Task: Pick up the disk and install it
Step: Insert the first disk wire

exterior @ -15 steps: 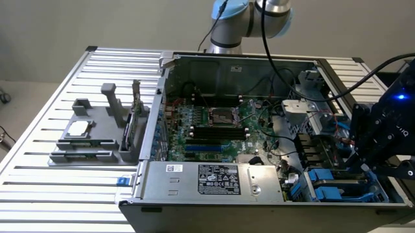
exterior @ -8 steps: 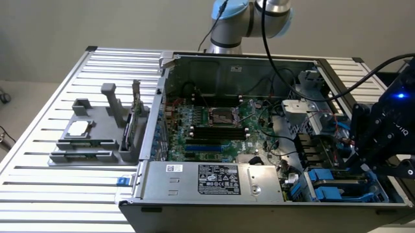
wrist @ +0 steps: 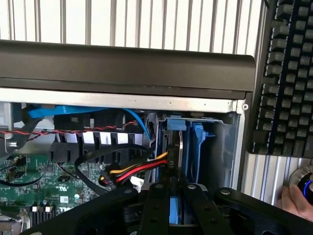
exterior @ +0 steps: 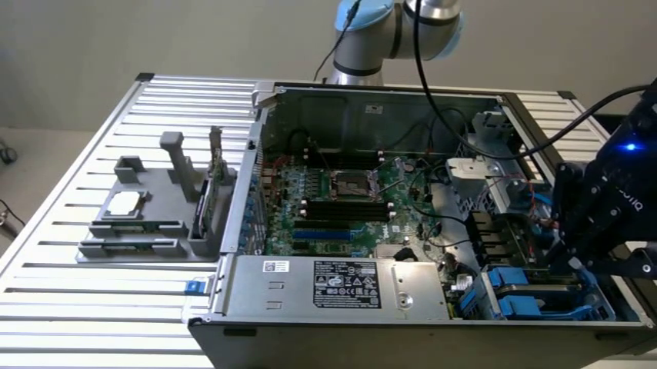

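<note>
— Where's the disk?
— On edge in the case's drive bay, fingers clamped across its blue carrier.
— Handling?
— Likely heavy, rigid, shock-sensitive; best held squarely by the carrier's sides.

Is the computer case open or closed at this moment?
Open: the computer case has no side panel on it, so the motherboard and the cables inside lie bare.
</note>
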Tool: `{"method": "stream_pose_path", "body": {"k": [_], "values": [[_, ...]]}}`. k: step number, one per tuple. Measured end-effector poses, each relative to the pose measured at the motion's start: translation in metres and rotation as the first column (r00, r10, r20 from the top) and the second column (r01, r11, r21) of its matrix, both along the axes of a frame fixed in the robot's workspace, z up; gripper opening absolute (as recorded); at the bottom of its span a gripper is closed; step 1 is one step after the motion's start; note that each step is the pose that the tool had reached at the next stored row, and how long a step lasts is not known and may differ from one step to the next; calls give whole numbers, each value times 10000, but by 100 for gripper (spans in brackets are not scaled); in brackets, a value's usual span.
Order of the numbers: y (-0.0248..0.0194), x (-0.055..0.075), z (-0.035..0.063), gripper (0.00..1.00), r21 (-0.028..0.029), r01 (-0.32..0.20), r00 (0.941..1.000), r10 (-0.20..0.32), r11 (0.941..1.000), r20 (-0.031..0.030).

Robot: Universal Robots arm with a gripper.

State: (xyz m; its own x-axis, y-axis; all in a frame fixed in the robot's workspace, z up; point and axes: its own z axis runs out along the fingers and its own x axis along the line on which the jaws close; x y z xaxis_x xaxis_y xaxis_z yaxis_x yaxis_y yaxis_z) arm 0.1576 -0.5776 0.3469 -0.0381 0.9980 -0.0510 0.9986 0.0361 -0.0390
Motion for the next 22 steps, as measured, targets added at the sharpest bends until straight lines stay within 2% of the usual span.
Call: {"method": "stream_pose_path", "body": {"k": [3, 8, 17, 22], "values": [[46, 4, 0, 16, -71, 2, 10000, -2, 10000, -68], [86, 48, -1, 16, -87, 48, 9999, -49, 10000, -141], [91, 88, -4, 16, -168, 356, 9989, -361, 9992, -298], [91, 111, -9, 16, -176, 453, 9982, -460, 9988, -381]]}}
